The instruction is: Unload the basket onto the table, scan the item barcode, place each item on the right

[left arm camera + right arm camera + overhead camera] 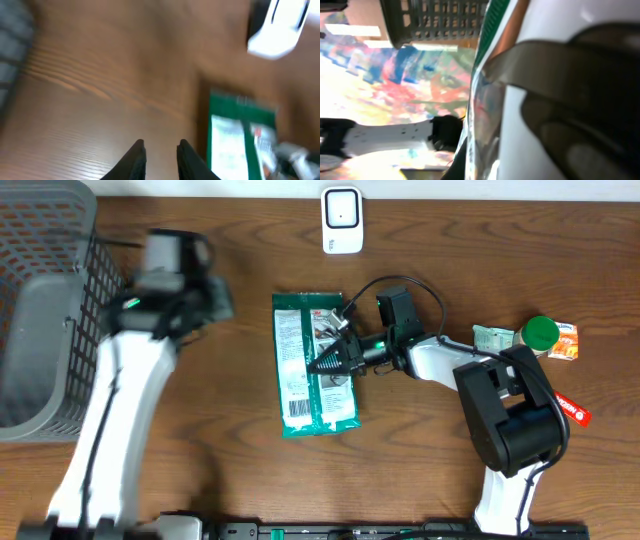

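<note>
A green and white packet (300, 380) is held above the wooden table, its white label side up. My right gripper (322, 364) is shut on the packet's right edge. In the right wrist view the packet (480, 110) fills the jaws edge-on. The white barcode scanner (341, 220) stands at the back centre. My left arm (165, 290) is blurred with motion beside the basket. In its wrist view the left gripper (161, 150) hovers over bare wood with a narrow gap between its fingers and nothing held. The packet (235, 135) and scanner (277, 30) lie to its right.
A grey mesh basket (45, 310) fills the far left. A green-capped bottle (540, 333), a small orange box (566, 342) and a red item (573, 411) sit at the right, behind the right arm's base.
</note>
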Tool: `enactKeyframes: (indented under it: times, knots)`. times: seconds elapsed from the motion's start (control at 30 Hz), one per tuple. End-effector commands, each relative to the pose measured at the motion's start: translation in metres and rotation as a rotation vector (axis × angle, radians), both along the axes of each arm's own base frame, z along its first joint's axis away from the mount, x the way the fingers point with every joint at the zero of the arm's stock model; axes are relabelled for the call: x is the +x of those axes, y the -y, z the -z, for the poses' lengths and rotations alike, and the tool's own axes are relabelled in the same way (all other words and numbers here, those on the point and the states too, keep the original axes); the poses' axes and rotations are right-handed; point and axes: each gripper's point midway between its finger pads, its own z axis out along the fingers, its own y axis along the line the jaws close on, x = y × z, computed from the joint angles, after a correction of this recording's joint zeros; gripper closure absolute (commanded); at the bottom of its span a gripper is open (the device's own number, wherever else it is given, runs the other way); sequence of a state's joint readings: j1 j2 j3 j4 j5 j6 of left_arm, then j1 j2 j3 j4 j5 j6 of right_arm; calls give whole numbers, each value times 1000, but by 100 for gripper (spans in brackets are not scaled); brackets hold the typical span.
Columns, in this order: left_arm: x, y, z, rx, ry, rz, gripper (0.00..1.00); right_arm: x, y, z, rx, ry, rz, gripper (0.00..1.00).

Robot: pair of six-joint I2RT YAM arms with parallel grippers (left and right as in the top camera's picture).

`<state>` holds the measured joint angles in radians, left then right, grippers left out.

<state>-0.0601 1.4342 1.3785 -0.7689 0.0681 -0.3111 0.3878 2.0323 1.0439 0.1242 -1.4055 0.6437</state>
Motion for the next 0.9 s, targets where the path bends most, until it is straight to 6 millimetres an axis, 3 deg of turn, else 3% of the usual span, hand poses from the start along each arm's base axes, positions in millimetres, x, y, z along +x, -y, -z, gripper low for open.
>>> enactKeyframes:
  times: [0.0, 0.13, 0.27, 0.43, 0.57, 0.73, 0.87]
  knots:
    - [-7, -38, -30, -1, 82, -139, 77, -9, 9, -32, 72, 35, -37, 99]
    - [-18, -78, -49, -7, 141, -261, 77, -17, 19, -44, 9, 48, 4, 99]
    - [-20, -99, -50, -3, 146, -316, 69, -21, 37, -40, -181, 166, 79, 99]
    - [-19, -101, -52, -2, 157, -320, 55, -32, 51, -57, -257, 339, 81, 99]
    - [-17, -102, -54, -1, 169, -321, 55, -35, 51, -73, -238, 387, 91, 99]
    - [-18, -101, -52, -2, 158, -322, 38, -35, 51, -74, -237, 390, 91, 99]
    - [-19, -101, -50, -2, 152, -322, 33, -35, 51, -74, -237, 390, 91, 99]
